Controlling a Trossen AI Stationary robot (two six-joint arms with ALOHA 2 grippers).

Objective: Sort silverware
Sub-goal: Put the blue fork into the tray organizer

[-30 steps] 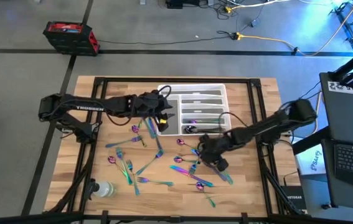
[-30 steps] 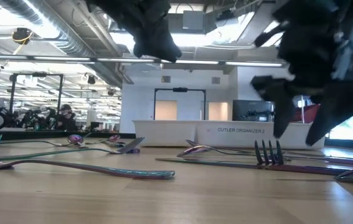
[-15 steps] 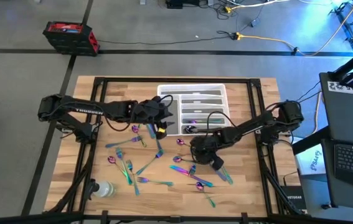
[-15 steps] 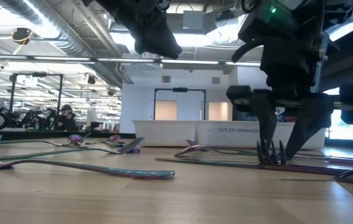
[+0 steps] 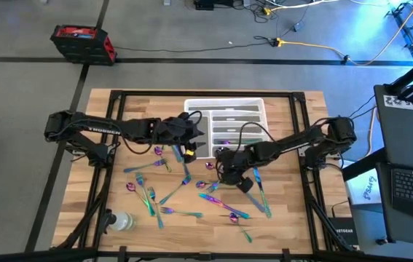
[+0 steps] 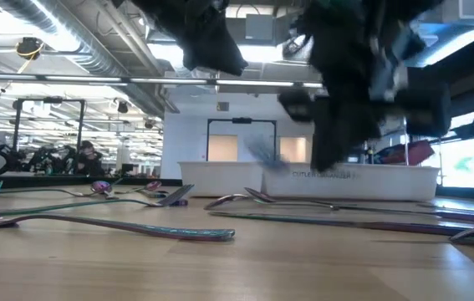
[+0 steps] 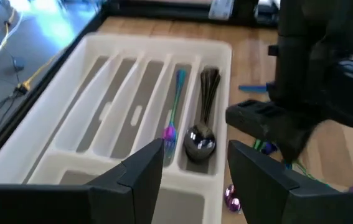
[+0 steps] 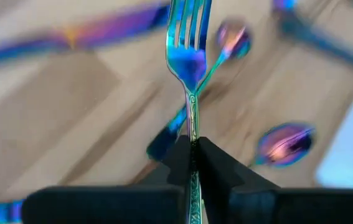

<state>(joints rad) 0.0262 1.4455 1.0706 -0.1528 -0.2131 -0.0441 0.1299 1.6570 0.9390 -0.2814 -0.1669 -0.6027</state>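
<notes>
Right gripper (image 8: 192, 163) was clamped on a fork (image 8: 190, 62) by its handle, lifted above the table near the white tray (image 5: 224, 109). Judged step: carry to tray; next calls for finding the fork slot. Left gripper (image 7: 195, 162) hung over the tray, fingers apart, empty. Tray held one spoon (image 7: 201, 140), one slim piece beside it; loose silverware (image 5: 170, 193) lay spread across the table.

Overhead camera, angled down on the whole table (image 5: 119, 218). Low camera at tabletop level, facing the white tray (image 6: 220, 178) and room beyond. Left wrist camera close above that tray (image 7: 70, 112); right wrist camera close over scattered silverware (image 8: 282, 143).
</notes>
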